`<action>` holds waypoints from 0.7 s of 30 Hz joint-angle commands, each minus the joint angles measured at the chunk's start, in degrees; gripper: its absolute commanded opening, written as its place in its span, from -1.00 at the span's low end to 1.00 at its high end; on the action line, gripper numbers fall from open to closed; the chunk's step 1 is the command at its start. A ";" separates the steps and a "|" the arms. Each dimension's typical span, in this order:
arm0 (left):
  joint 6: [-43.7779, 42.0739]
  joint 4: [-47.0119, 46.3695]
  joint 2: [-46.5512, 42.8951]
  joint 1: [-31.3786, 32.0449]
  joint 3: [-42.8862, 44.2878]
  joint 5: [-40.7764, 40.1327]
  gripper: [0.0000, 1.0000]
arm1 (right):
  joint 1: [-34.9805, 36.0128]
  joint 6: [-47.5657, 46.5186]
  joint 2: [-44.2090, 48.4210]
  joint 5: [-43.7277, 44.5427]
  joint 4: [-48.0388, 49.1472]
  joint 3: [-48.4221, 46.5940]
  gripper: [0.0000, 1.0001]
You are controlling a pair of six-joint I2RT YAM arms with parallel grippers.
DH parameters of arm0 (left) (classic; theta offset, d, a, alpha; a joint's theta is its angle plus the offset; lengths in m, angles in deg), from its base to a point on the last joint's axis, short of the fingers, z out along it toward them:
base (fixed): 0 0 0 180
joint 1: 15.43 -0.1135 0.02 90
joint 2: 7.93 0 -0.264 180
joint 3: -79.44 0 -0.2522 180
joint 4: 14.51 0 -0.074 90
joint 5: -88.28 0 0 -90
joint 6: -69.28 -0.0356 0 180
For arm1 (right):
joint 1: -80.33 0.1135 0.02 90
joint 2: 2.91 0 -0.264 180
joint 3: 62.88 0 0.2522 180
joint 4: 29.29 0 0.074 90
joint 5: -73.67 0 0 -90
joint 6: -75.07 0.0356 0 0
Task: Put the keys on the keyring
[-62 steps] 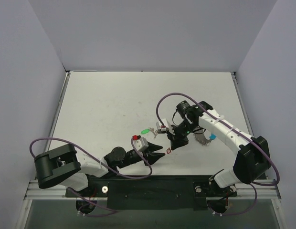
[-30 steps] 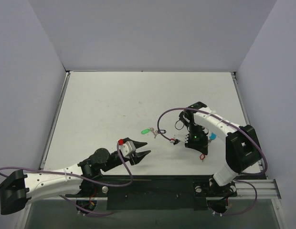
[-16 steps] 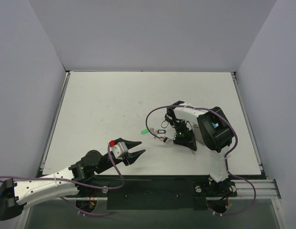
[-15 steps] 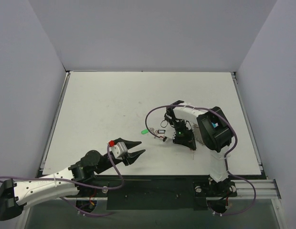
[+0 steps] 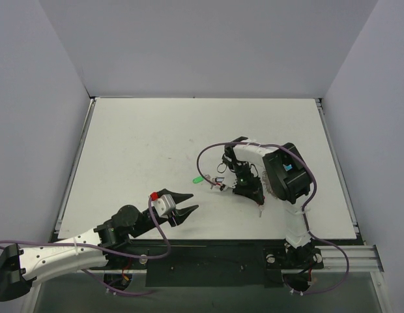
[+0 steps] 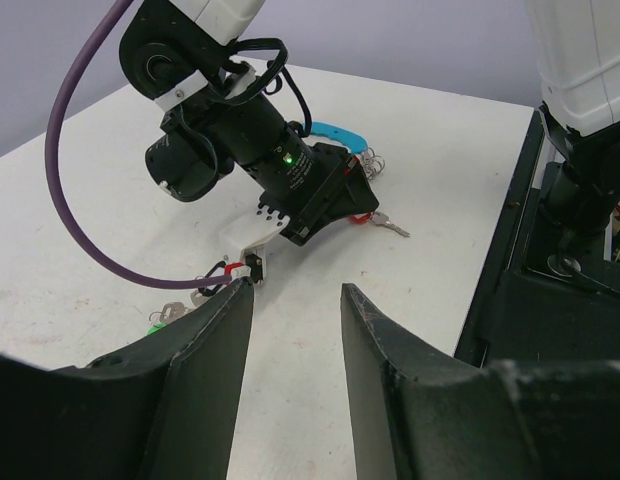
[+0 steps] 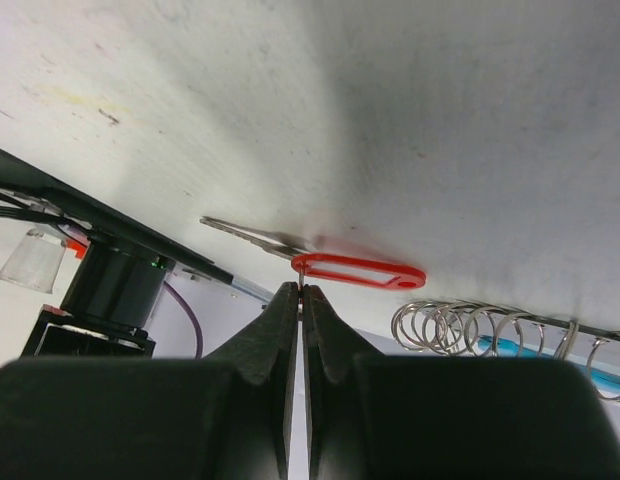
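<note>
red-tagged key sits right at the tips of the right gripper. its jaws are pressed fully together on the little link between tag and blade, so the key looks pinched there, low against the table. the keyring lies just beside it, its coiled chain and blue tag tucked under the right arm. the green key lies apart to the left. the left gripper hangs about half open with nothing in it, near the front edge. to thread well, i'd say the left should pin the chain first, then the key's hole gets fed slowly onto an open end. against half a second ago, the right wrist has edged a touch left; the left arm hasn't budged.
</note>
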 commanded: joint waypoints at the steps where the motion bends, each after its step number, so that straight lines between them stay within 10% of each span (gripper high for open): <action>1: -0.20 -1.19 -0.24 0.16 1.40 -0.58 0.01 | 0.45 1.47 -0.53 -0.51 -2.44 -1.86 -1.00; 21: -0.02 -1.80 0.20 0.16 1.05 -0.58 0.01 | 1.33 2.88 -2.03 -0.43 -1.74 -2.66 -0.80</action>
